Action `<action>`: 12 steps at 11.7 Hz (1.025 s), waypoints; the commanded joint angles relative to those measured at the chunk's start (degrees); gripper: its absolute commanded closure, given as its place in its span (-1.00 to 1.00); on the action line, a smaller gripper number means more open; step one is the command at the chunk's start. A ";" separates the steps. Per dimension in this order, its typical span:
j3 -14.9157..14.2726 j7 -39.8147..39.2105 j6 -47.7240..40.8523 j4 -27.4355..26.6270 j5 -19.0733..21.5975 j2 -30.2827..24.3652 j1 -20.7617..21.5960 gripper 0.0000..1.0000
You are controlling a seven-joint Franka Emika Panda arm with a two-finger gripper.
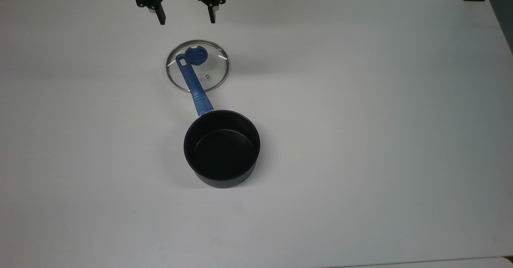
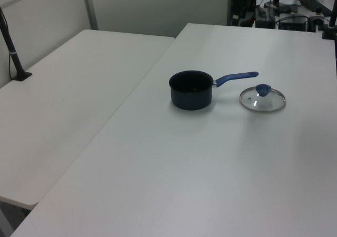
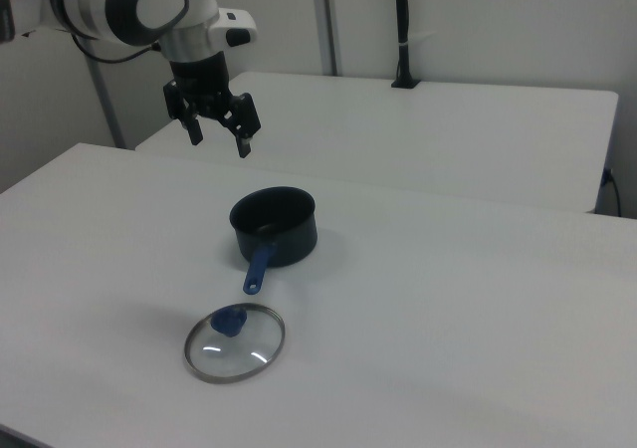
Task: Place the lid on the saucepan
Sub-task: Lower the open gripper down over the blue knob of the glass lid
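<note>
Top view first: nearest to us sits the saucepan (image 1: pixel 221 148), upright and empty on the white table (image 1: pixel 360 119). Its blue handle (image 1: pixel 192 81) runs away toward the far side, its end passing over the glass lid (image 1: pixel 212 73). We see the lid lying flat on the table beyond the pan, blue knob (image 1: pixel 196 55) up, and we cannot tell whether handle and lid touch. Farthest, above the table's far edge, hangs the gripper (image 1: pixel 186 19), fingers spread wide and empty. We judge the approach not yet begun; next we must descend over the knob and close on it, clear of the handle.
</note>
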 commanded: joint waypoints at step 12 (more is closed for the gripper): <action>-0.52 -3.53 -3.81 -3.54 -0.24 -3.71 0.05 -1.00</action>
